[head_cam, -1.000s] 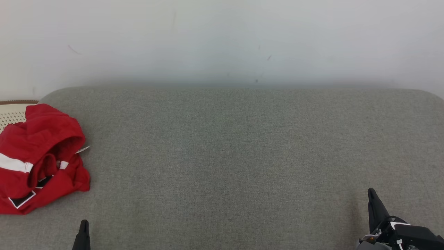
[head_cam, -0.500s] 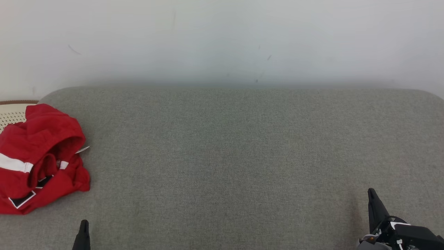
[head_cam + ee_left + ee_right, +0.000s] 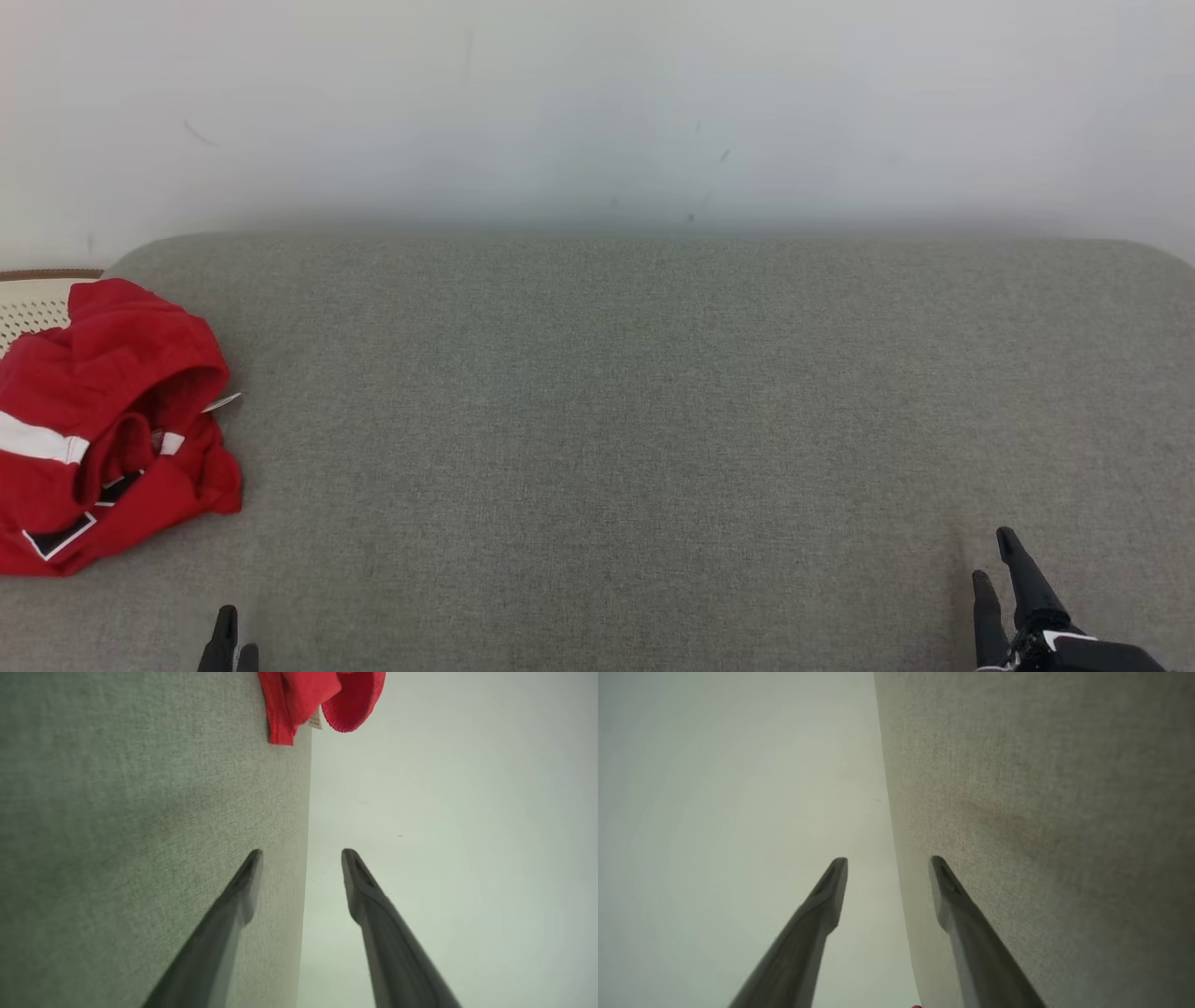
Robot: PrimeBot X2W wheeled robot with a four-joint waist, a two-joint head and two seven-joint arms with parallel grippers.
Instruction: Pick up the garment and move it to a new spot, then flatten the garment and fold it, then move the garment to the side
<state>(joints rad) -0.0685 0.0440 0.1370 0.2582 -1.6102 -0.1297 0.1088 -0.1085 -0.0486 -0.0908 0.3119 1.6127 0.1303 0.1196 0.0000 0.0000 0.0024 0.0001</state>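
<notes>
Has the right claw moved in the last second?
Yes. Against the grey cushion, the right claw has drawn back toward the view's bottom, fingers now parted.

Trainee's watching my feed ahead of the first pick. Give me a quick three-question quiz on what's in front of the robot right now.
1. Fill in: the left gripper and the right gripper both have jaws standing ____, with nothing between them.
2. True or false: the garment lies spread flat in the middle of the grey cushion.
3. In the head view, which is nearer the garment? A) left gripper B) right gripper C) both equally near
Key: 1 open; 2 false, it is crumpled at the cushion's left end; 3 A.
</notes>
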